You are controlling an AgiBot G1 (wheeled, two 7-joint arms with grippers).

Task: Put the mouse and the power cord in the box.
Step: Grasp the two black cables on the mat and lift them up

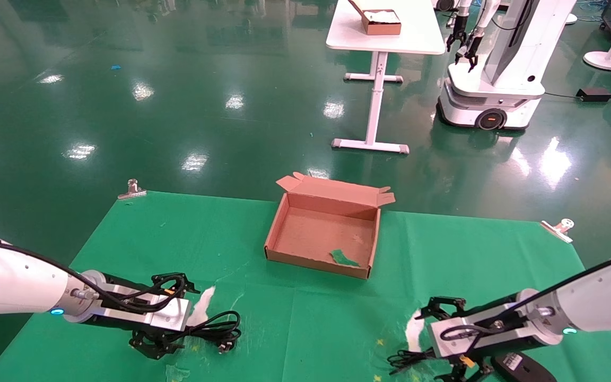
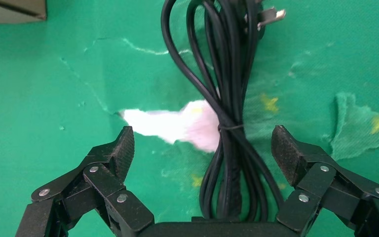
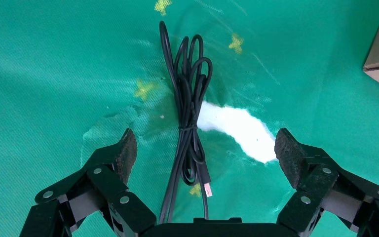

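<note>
Mouse (image 1: 523, 366) label unreadable, right hand (image 3: 205, 153) wide over its cable (image 3: 190, 128); left hand (image 2: 202, 148) wide over power cord (image 2: 229, 98); box (image 1: 284, 223) open, mid-table.

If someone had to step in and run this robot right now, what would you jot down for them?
Left gripper: open, low over the green cloth, fingers either side of the power cord, not closed on it.
Right gripper: open, fingers either side of the mouse's bundled cable; the mouse lies beside that gripper at the near edge of the table.
The box: open at the middle of the table, lid flap up at the back, holding only a scrap of green cloth.
Done: both grippers lined up over their targets.
Left: close, lift, and carry the cord and the mouse into the box.
</note>
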